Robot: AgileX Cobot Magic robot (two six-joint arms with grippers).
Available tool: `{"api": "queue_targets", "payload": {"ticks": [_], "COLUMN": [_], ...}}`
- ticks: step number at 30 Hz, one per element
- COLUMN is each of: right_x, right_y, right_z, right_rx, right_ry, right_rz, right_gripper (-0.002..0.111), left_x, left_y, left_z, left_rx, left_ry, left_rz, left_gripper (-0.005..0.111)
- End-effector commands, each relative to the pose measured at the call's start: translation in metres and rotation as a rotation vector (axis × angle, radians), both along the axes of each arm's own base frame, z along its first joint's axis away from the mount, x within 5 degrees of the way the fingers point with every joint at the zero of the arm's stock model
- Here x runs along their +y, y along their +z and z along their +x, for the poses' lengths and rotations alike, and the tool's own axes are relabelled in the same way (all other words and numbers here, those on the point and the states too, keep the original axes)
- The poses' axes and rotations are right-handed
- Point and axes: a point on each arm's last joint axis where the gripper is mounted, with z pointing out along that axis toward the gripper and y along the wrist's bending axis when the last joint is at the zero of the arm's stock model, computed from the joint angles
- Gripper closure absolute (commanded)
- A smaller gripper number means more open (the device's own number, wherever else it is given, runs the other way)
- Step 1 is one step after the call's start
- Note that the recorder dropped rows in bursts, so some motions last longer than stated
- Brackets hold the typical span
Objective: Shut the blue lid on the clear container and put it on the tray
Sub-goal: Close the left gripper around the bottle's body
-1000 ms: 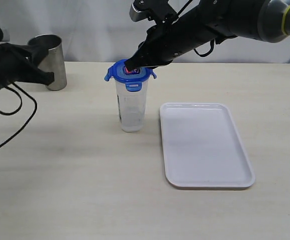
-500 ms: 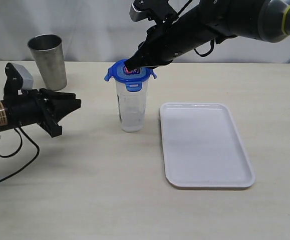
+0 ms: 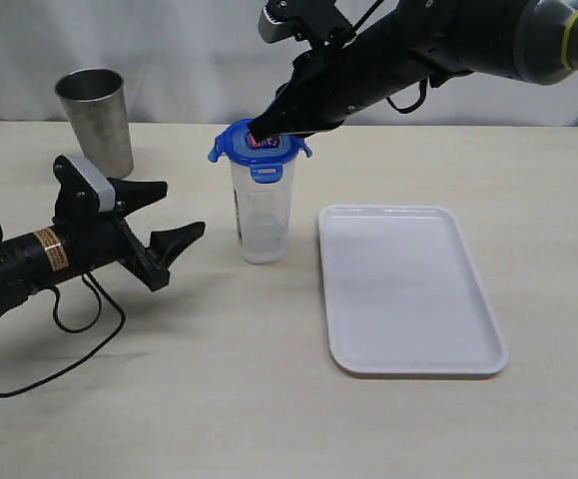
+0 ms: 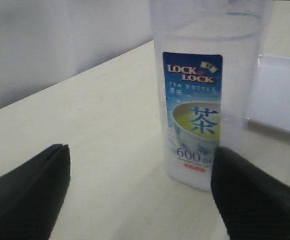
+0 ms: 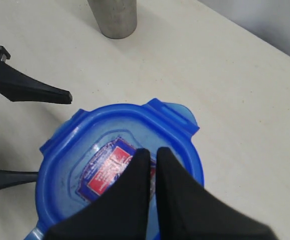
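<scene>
1. Pale tabletop (image 3: 269, 399) set against a white backdrop: the clear container (image 3: 262, 215) stands upright on the bare surface. It is near the left edge of the white tray (image 3: 408, 299) but apart from it, not on it.
2. The blue lid (image 3: 259, 150) sits on the container's rim, with side tabs jutting outward.
3. Reaching in from the upper right, the right gripper (image 3: 259, 133) comes down on the centre of the lid. In its wrist view, the two black fingers (image 5: 129, 200) are drawn almost together, with only a sliver between them. Their tips rest on the red-and-white sticker (image 5: 107, 167), grasping nothing.
4. The left gripper (image 3: 182, 208) lies low over the table to the left of the container, its jaws spread wide and aimed at the container's lower half. It stops short of contact.
5. From the left wrist view, the container's blue-printed label (image 4: 192, 107) shows between the two parted fingers (image 4: 24, 195), and the container is ahead of their tips.
6. A steel cup (image 3: 97, 120) stands at the back left, well apart from the container.
</scene>
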Motion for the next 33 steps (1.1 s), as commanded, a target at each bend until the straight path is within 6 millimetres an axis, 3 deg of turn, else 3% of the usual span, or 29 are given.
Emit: {"api": "queue_targets", "payload": {"ticks": [1, 4, 11, 26, 33], "right_x": [-0.002, -0.002, -0.002, -0.002, -0.002], "right_y": [-0.028, -0.028, -0.028, -0.029, -0.029], "right_z": [-0.006, -0.006, -0.007, -0.008, -0.008], "right_rx": [0.109, 0.114, 0.121, 0.139, 0.141], "right_ry": [0.062, 0.063, 0.066, 0.065, 0.067], "right_rz": [-0.095, -0.095, -0.097, -0.096, -0.101], "right_gripper": [0.104, 0.104, 0.104, 0.104, 0.104], "left_x": [-0.022, -0.036, -0.042, -0.062, -0.074], "left_y": [0.004, 0.001, 0.000, -0.017, -0.018], "left_z": [0.001, 0.007, 0.010, 0.048, 0.053], "left_rx": [-0.033, 0.003, 0.002, 0.066, 0.058], "left_ry": [-0.078, -0.104, -0.150, -0.304, -0.390], "left_rz": [0.003, 0.086, 0.016, -0.088, -0.104], "left_gripper": [0.034, 0.034, 0.034, 0.034, 0.034]}}
